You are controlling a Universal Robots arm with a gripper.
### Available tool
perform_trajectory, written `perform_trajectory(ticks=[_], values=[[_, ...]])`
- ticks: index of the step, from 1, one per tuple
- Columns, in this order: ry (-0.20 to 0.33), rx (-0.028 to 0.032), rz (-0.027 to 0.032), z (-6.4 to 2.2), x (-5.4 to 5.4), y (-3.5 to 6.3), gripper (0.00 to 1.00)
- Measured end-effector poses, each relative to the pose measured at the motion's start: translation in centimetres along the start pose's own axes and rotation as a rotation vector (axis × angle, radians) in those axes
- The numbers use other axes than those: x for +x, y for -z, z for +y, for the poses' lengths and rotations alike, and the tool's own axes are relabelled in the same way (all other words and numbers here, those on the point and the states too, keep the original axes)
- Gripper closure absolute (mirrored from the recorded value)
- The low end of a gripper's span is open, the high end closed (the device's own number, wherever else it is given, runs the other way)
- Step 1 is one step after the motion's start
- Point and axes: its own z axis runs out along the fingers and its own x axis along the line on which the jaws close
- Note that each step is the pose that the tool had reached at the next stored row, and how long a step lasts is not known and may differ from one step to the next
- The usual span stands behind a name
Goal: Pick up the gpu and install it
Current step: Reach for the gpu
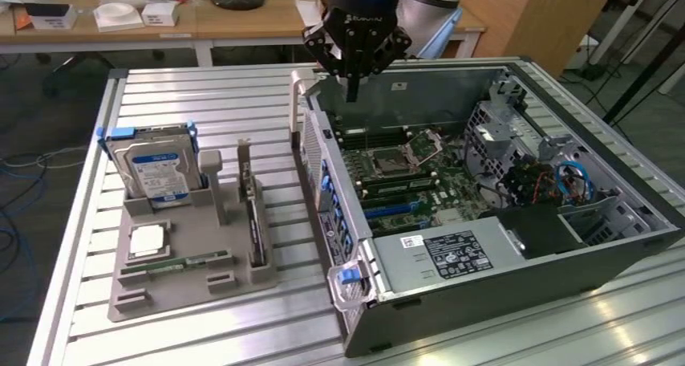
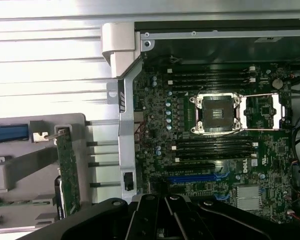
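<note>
The gpu [image 1: 253, 221] stands on edge in a slot of the grey holder [image 1: 192, 290], at the exterior view's left of the open computer case [image 1: 514, 221]. In the wrist view the gpu [image 2: 68, 170] shows as a thin green board with a silver bracket end. My gripper [image 1: 351, 85] hangs above the case's far corner, well away from the gpu. Its fingers are shut to a point with nothing between them. Below it lies the motherboard [image 2: 210, 150] with a blue card slot [image 2: 192, 177].
A silver hard drive [image 1: 159, 165] with a blue-white label stands at the holder's far end. A green RAM stick [image 1: 176, 263] and a square chip [image 1: 147, 239] lie flat in the holder. A grey power supply [image 1: 471, 254] fills the case's near end. All rest on a slatted metal table [image 1: 204, 101].
</note>
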Motion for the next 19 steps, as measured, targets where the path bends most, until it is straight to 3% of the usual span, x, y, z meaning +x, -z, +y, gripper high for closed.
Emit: perform_trajectory(ticks=[19], values=[[0.000,0.0000,0.0000,-0.19,2.4,-0.03,0.89]])
